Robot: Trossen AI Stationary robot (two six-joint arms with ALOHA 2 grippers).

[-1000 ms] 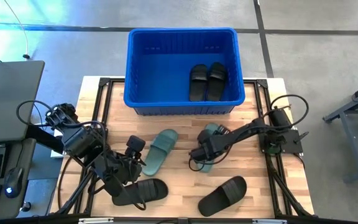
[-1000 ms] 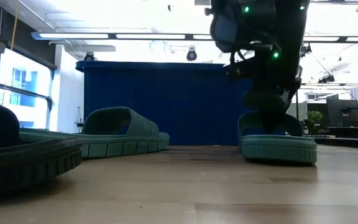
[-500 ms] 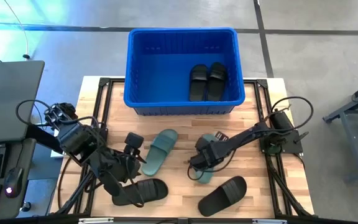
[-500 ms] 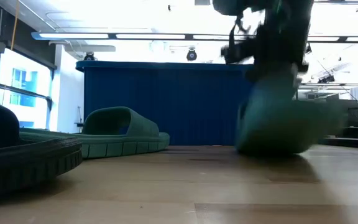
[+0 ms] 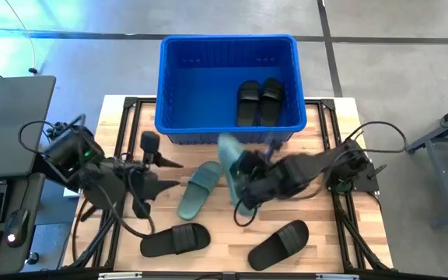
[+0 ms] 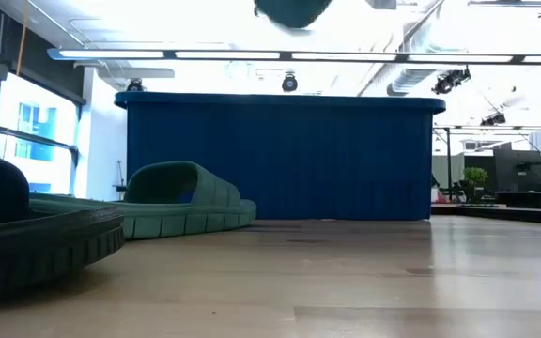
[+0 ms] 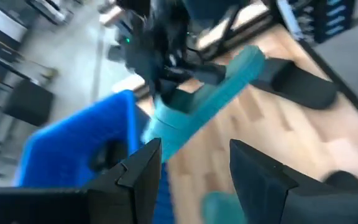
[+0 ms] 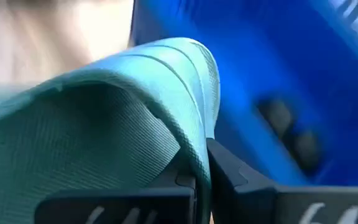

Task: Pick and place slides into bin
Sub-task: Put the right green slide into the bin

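1. Six slides on your count: two black ones (image 5: 259,102) lie side by side inside the bin (image 5: 228,54), toward its right end.
2. Your right gripper (image 5: 247,180) is clamped on the strap of a sage green slide (image 5: 230,159), held tilted above the table just in front of the bin's near wall; the picture is blurred there.
3. Your second green slide (image 5: 199,190) lies flat on the table (image 5: 325,241), just left of the lifted one.
4. Two black slides rest near the table's front edge, one to the left (image 5: 175,240) and one to the right (image 5: 278,244).
5. Your left gripper (image 5: 169,175) hovers with its fingers apart, holding nothing, left of the flat green slide.
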